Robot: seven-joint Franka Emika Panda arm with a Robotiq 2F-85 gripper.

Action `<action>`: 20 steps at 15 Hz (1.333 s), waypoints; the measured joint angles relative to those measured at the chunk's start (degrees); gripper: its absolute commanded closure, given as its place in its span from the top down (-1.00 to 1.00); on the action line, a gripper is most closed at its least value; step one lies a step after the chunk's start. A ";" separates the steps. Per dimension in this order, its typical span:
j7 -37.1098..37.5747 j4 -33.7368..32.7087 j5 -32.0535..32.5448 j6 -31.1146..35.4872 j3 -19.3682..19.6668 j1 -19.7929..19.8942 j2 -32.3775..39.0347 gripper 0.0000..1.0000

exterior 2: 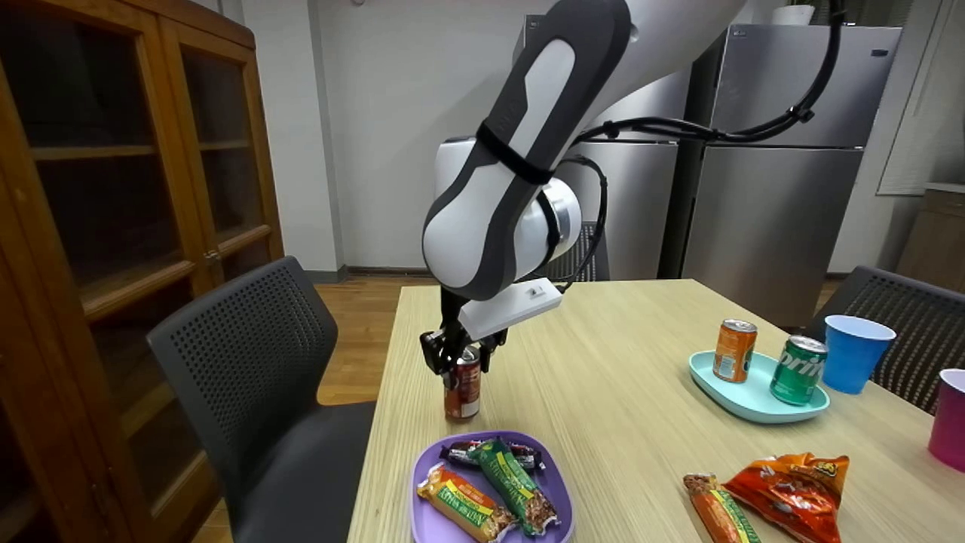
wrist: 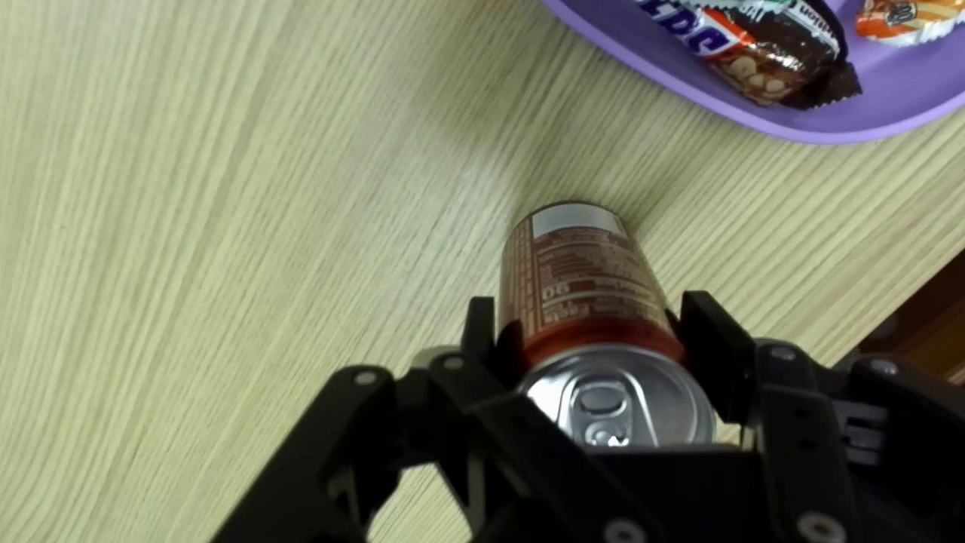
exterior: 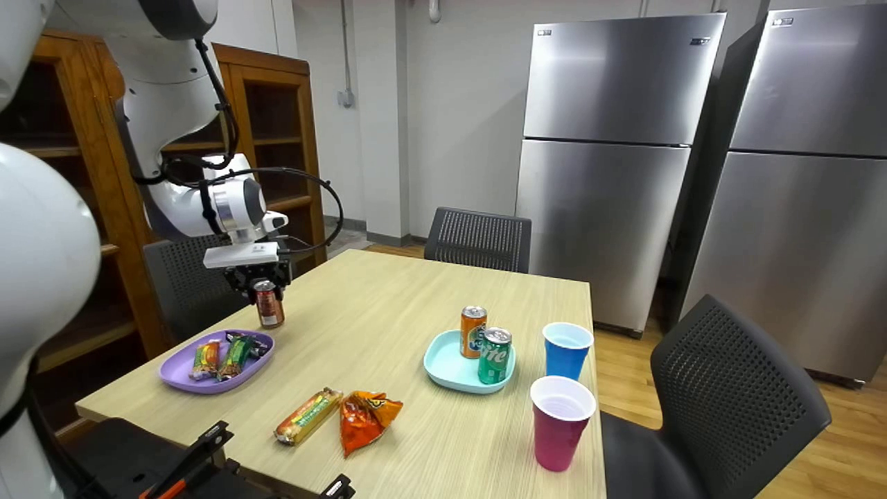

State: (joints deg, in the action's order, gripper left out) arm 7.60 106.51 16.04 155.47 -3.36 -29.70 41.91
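Claw (wrist: 586, 318), narrow and snug from both sides, holds a red can (wrist: 584, 279) by its upper part; the can's long axis is upright, its base below the claw, apparently on the bench (wrist: 264, 226), near a purple plate (wrist: 867, 121).

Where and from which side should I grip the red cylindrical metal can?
I'd take the can by its upper side wall, coming from above. It stands upright and round-walled, with the jaws straddling it, one at each side. The shallow purple plastic tray nearby would likely make a low approach from there awkward.
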 measured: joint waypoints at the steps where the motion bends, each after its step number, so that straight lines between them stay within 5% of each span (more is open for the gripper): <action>1: 0.00 0.01 -0.01 0.03 -0.06 0.62 -0.42 -0.23; 11: 1.18 4.39 -0.22 0.03 2.13 5.01 -6.50 -0.23; 20: 9.23 13.18 -0.15 2.52 8.35 5.17 -11.89 -0.23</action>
State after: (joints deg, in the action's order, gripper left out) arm 16.83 119.69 15.89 157.99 4.98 -24.54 30.02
